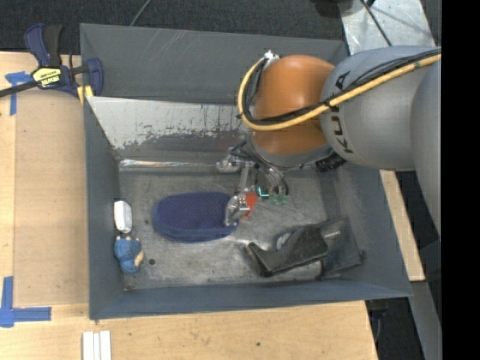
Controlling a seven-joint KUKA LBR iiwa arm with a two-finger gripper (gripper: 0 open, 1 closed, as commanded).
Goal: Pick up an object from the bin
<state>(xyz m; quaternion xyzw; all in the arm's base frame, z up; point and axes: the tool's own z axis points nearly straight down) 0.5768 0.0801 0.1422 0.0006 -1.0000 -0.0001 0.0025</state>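
My gripper (238, 207) hangs low in the middle of the bin, its fingertips at the right end of a dark blue oval cloth pouch (192, 216) that lies flat on the bin floor. Something small and red shows at the fingertips. Just to the right of the fingers lies a small green piece (274, 196). A black, folded fabric thing (302, 250) rests against the front right of the bin, below and to the right of the gripper.
At the left wall lie a small white cylinder (122, 216) and, just in front of it, a small blue and yellow figure (128, 253). The arm with its orange cover fills the bin's back right.
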